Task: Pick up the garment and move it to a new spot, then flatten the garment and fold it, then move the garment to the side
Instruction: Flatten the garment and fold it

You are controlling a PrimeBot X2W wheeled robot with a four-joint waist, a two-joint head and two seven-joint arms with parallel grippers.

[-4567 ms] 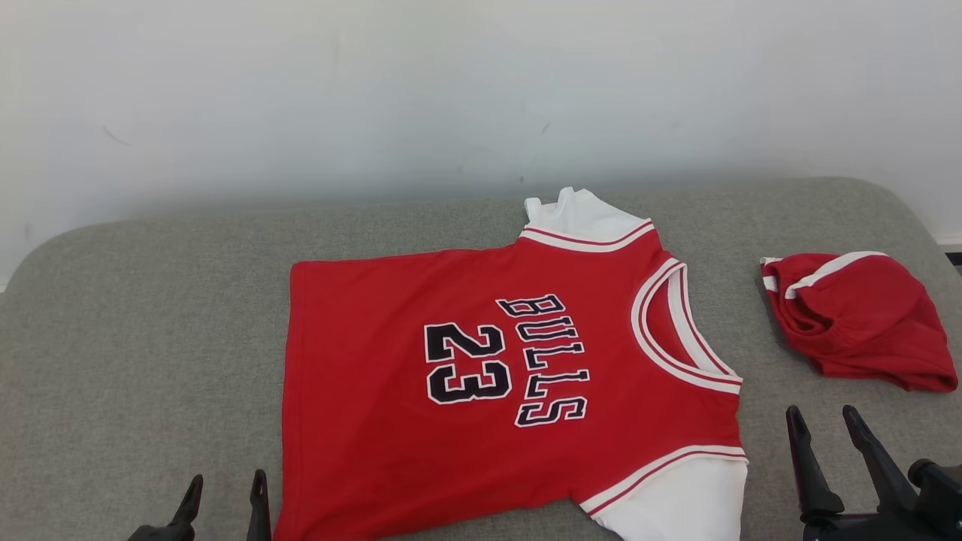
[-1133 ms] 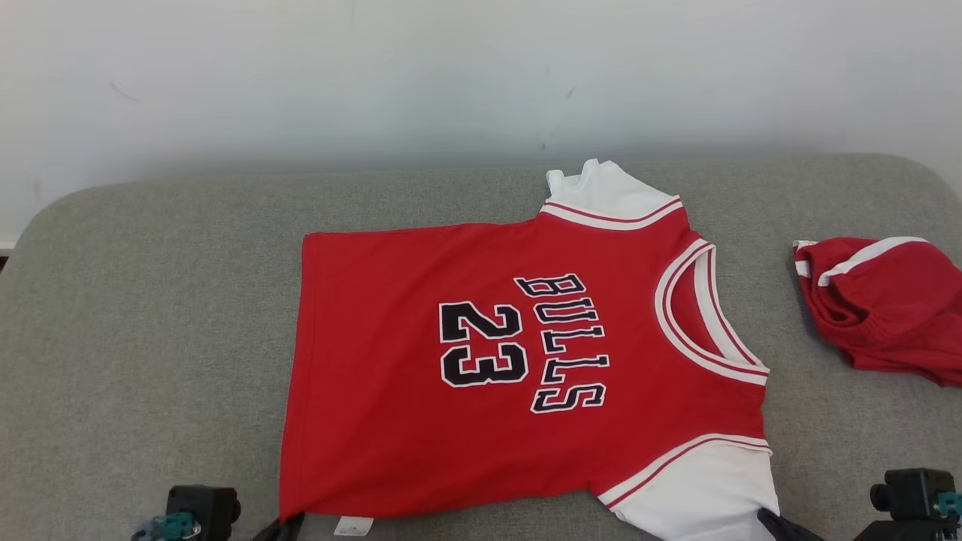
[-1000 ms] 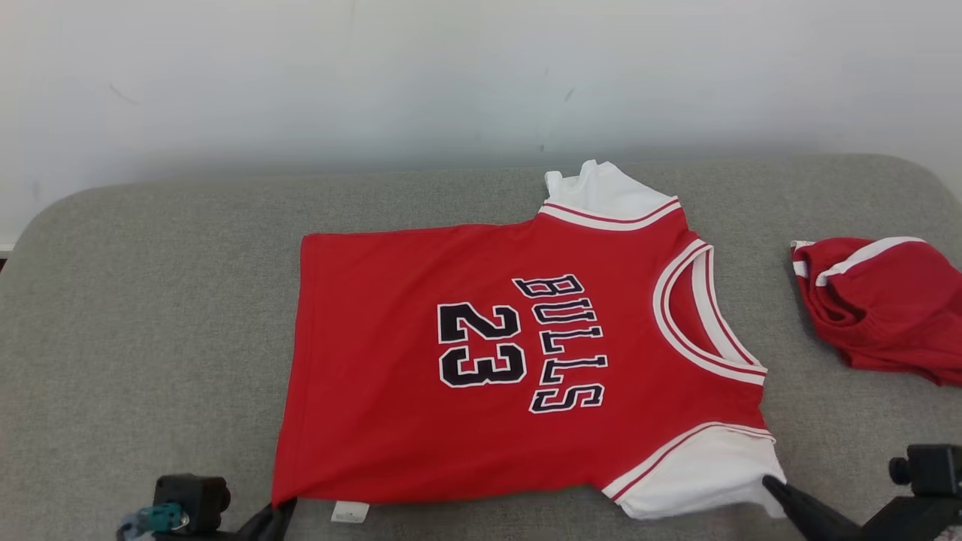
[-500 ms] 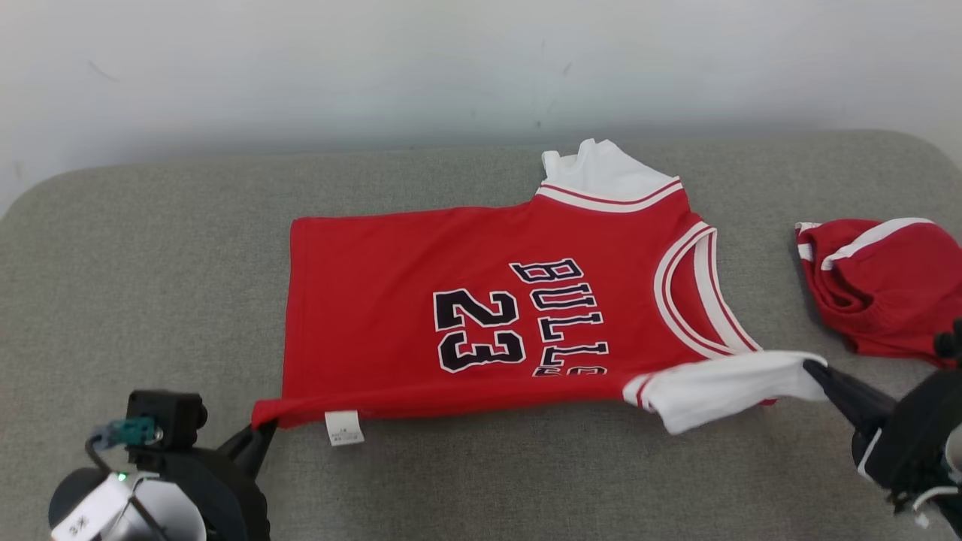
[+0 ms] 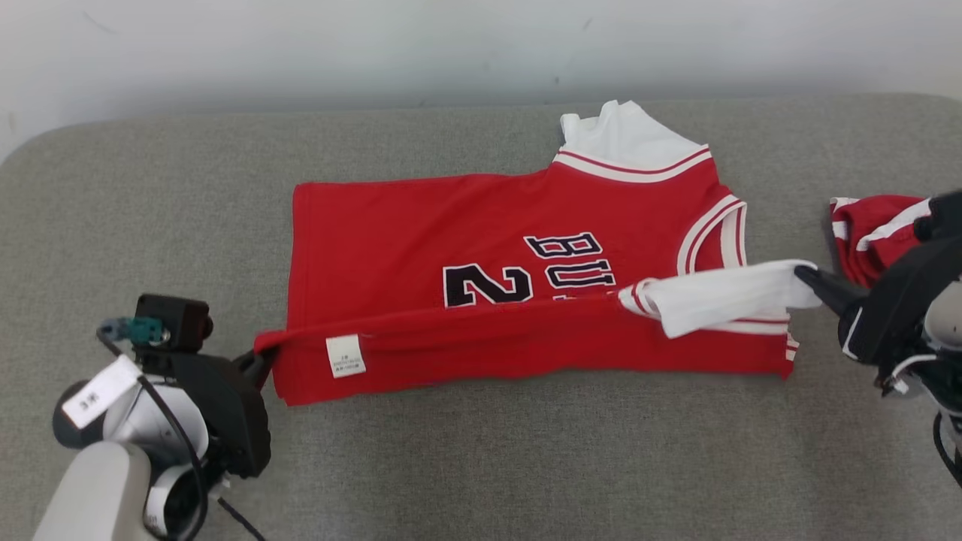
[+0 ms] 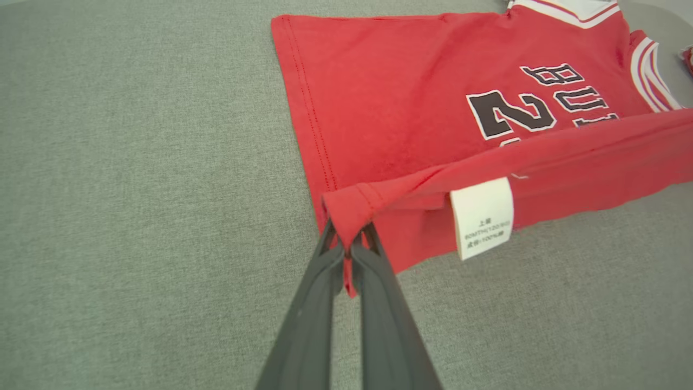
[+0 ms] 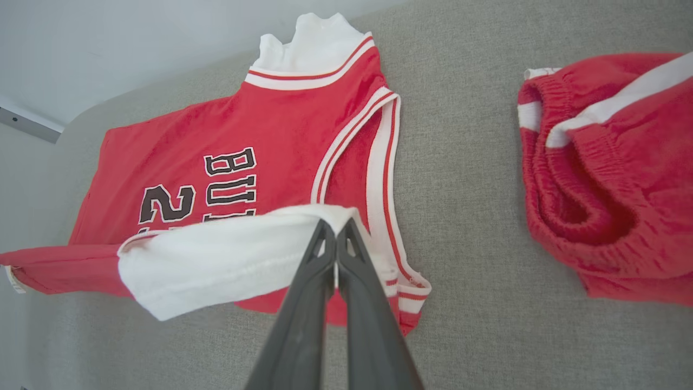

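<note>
A red jersey (image 5: 421,248) with black lettering and white sleeves lies on the grey cushion, its near edge lifted and carried back over the print. My left gripper (image 5: 261,353) is shut on the near hem corner (image 6: 352,208), beside the white label (image 6: 482,216). My right gripper (image 5: 808,279) is shut on the near white sleeve (image 7: 227,257), held above the jersey's chest. The far sleeve (image 5: 620,135) rests flat at the back.
Red shorts (image 5: 872,225) with white stripes lie bunched at the right, just behind my right wrist, and show large in the right wrist view (image 7: 612,162). The grey cushion (image 5: 150,188) stretches wide to the left and front. A pale wall rises behind.
Both grippers closed on the jersey's near edge, lifted it and carried it toward the far side, covering the lower part of the print. The camera tilted down.
</note>
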